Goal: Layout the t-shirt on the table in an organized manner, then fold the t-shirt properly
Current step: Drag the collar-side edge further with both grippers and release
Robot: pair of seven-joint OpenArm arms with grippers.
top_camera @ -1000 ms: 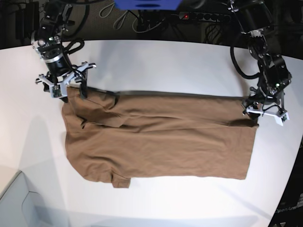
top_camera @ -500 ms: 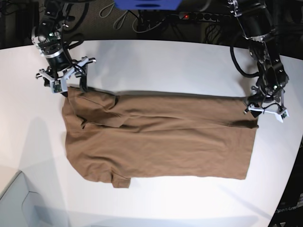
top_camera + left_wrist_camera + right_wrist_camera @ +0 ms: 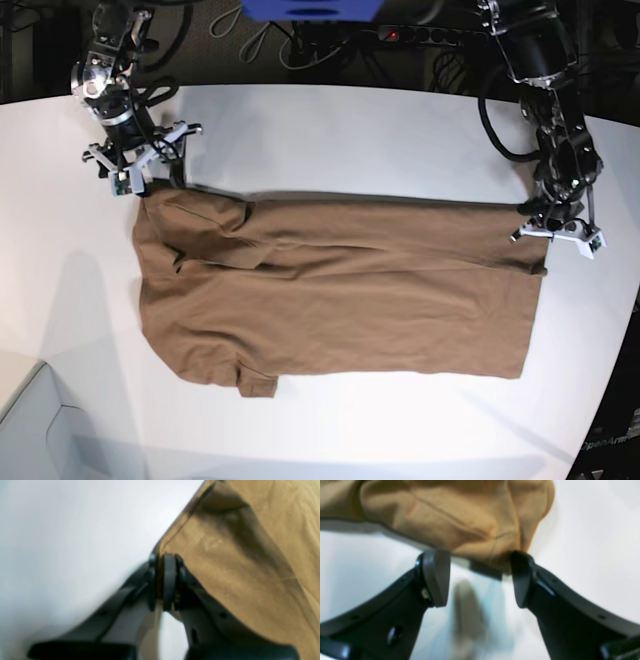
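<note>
Find the shirt (image 3: 340, 310) spread on the table (image 3: 340, 140), pinched at two o'clock by the left gripper (image 3: 162, 580); at ten, see the right gripper (image 3: 480, 578) wide, gripping nothing. Looks like straightening; next, close the right on cloth.

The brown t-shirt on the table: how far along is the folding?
Partly along, it seems. The t-shirt lies spread on the table, with its edge nearer the arms turned over in a long strip. In hand: the left gripper pinches a corner, while the open right gripper sits at another. Left: the broad body still needs folding.
</note>
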